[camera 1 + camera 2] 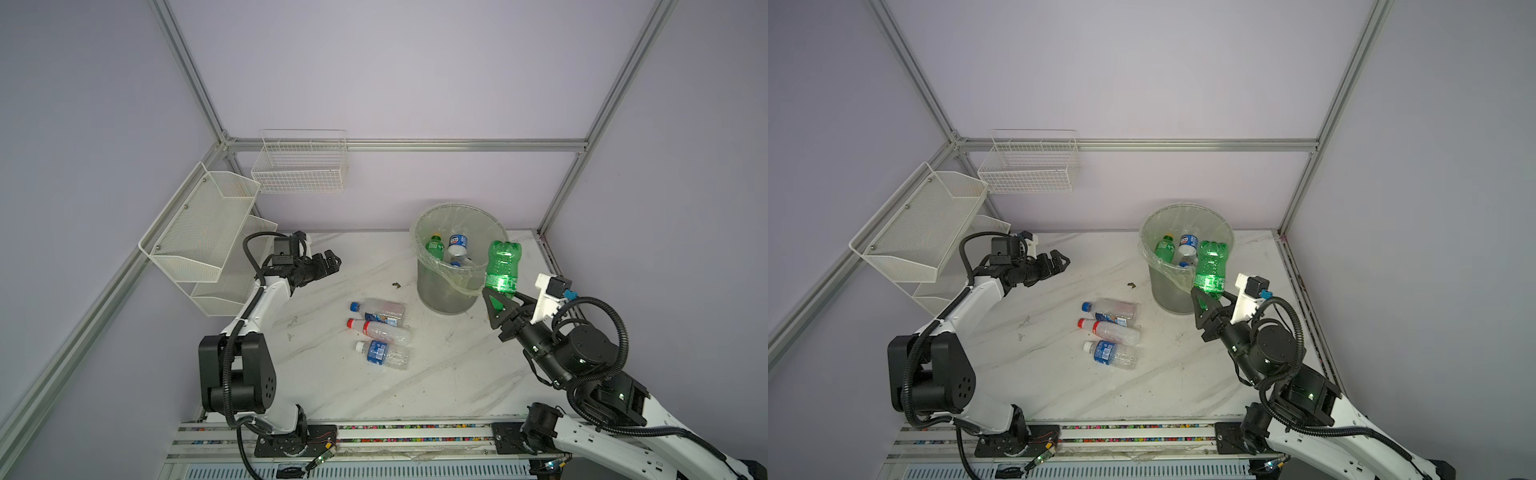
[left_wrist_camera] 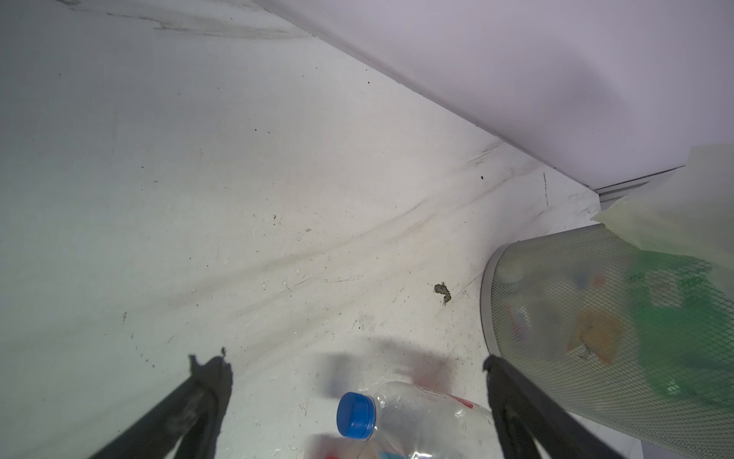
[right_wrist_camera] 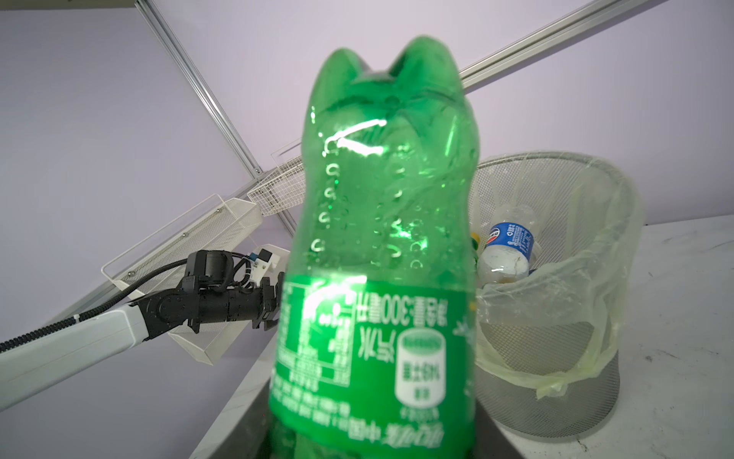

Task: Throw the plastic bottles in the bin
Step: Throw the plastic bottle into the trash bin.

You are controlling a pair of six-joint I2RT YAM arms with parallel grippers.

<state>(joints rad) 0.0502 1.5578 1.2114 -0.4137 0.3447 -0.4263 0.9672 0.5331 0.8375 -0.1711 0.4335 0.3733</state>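
Green bottle (image 1: 502,266), base up, is clamped at its lower, neck end by the right gripper (image 1: 500,294), just beside the rim of the bin (image 1: 440,293), which holds other bottles (image 1: 457,245). Three clear bottles (image 1: 382,330) lie side by side on the table (image 1: 436,386). The left gripper (image 1: 335,262) hangs above the table, spread wide and holding nothing
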